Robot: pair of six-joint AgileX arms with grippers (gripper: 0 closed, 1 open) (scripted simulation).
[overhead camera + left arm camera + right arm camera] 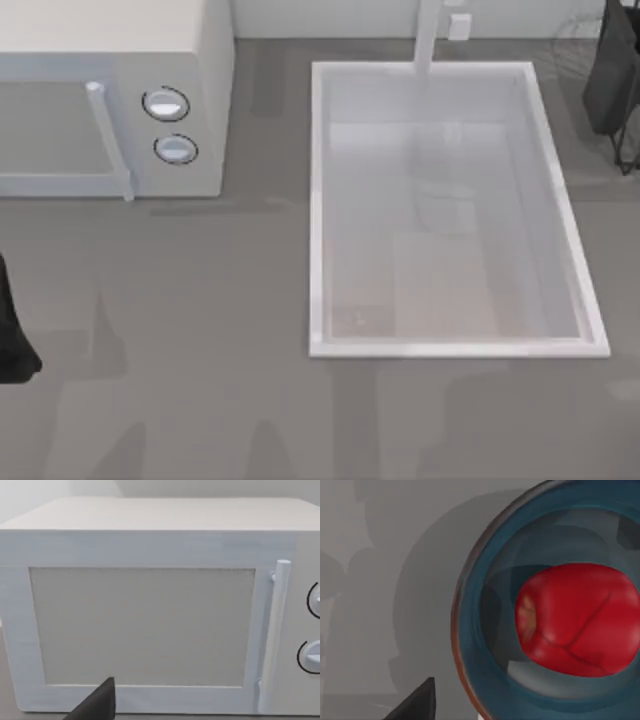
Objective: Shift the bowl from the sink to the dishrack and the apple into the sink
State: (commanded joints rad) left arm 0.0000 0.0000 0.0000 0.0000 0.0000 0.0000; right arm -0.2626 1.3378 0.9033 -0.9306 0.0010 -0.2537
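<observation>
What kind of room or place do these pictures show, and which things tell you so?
Most likely a rendered kitchen counter. A white sink with a faucet is set into the grey counter, a microwave with two knobs stands to its left, and the right wrist view shows an apple in a blue bowl.

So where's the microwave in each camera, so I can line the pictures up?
Top view: the microwave sits at the upper left, its door facing the table's near edge.
Left wrist view: it is seen front-on, with the door across most of the picture.
Right wrist view: this camera looks at the bowl with the apple in it.
Shared landmark: the door handle beside the two knobs.
</observation>
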